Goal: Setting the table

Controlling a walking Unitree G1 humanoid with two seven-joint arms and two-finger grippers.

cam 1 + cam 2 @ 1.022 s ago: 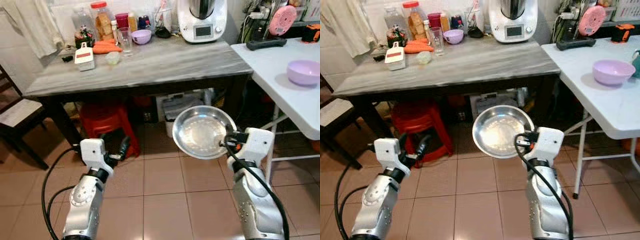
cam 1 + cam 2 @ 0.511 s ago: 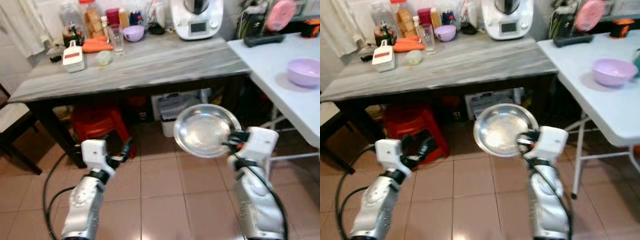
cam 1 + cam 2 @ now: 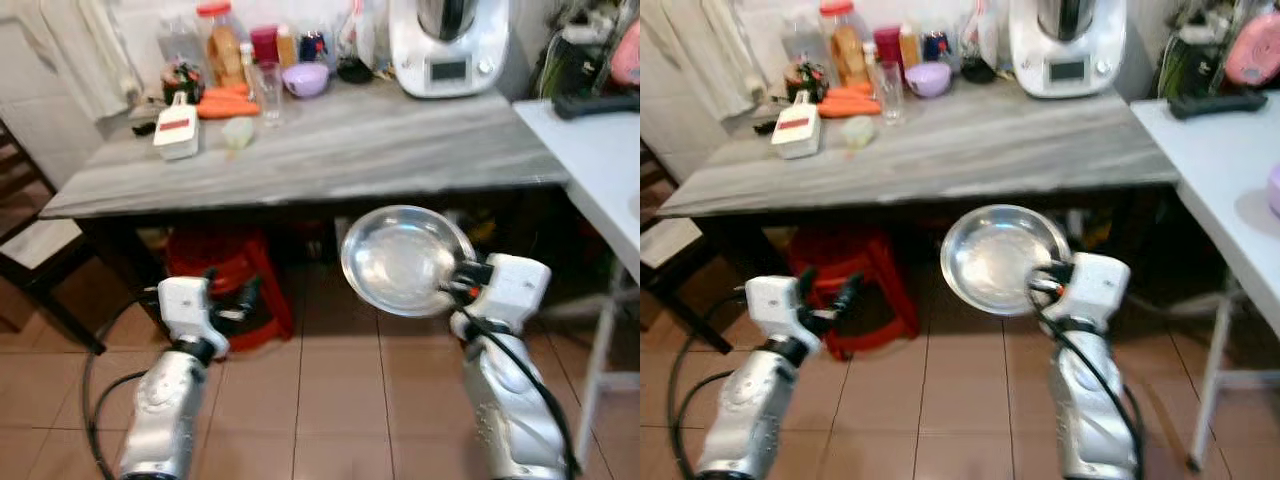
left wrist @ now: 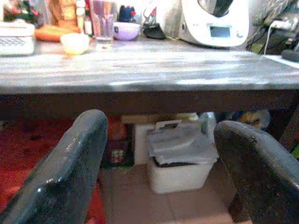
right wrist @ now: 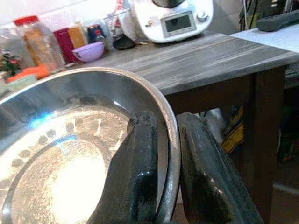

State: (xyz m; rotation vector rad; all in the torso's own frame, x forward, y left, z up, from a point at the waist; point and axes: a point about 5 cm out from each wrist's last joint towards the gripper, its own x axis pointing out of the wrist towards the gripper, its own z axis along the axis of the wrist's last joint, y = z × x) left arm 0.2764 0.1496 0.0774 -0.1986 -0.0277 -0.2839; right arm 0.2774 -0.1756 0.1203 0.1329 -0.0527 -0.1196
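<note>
Right tool pinches rim of round shiny steel bowl, hollow tilted up toward camera, before grey wooden counter. Left tool wide, empty.

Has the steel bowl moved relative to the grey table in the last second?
Yes. The steel bowl, clamped in the right gripper, now sits closer under the grey table's front edge, as the robot approached.

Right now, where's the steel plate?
In the head views the steel plate is held by its rim in the right gripper, above the floor, before the grey table.
</note>
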